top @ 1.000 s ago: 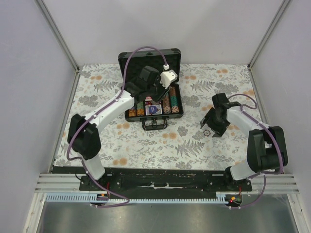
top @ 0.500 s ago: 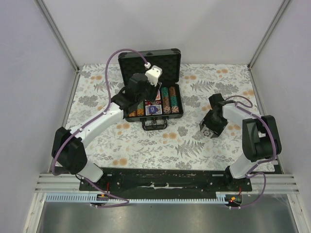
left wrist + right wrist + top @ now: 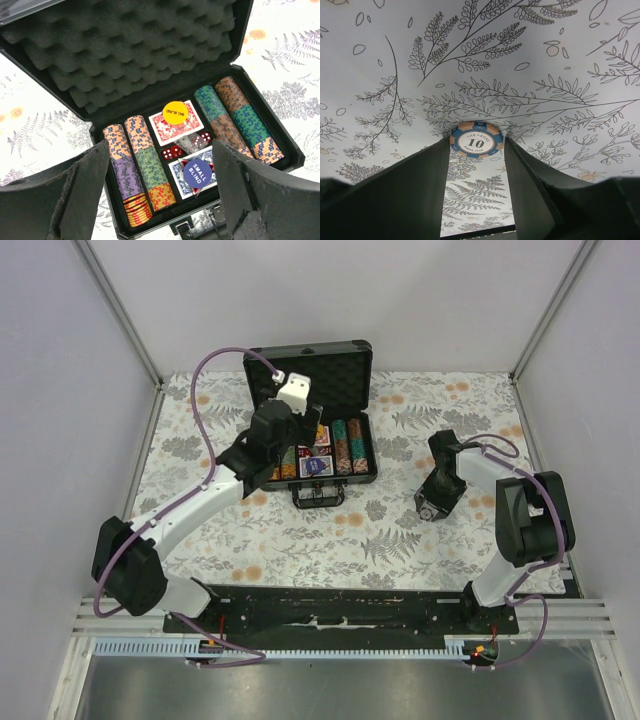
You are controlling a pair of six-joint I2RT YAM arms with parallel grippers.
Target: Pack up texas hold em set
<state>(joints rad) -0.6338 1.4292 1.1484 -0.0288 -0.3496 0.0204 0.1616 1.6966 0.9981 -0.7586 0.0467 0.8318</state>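
Fern-printed tablecloth (image 3: 380,540) with an open foam-lined case (image 3: 335,360) directly beneath the left gripper (image 3: 160,147), whose jaws stand wide and hold nothing. Inside lie four rows of chips (image 3: 220,117), two card decks (image 3: 162,132), two round buttons (image 3: 175,113) and at least three red dice (image 3: 172,152). One loose chip (image 3: 477,140) lies flat between the tips of the right gripper (image 3: 477,145), jaws set partway apart beside its rim; whether they pinch it cannot be told. Thin, rigid, light and probably slick, it is best taken across opposite rim edges.
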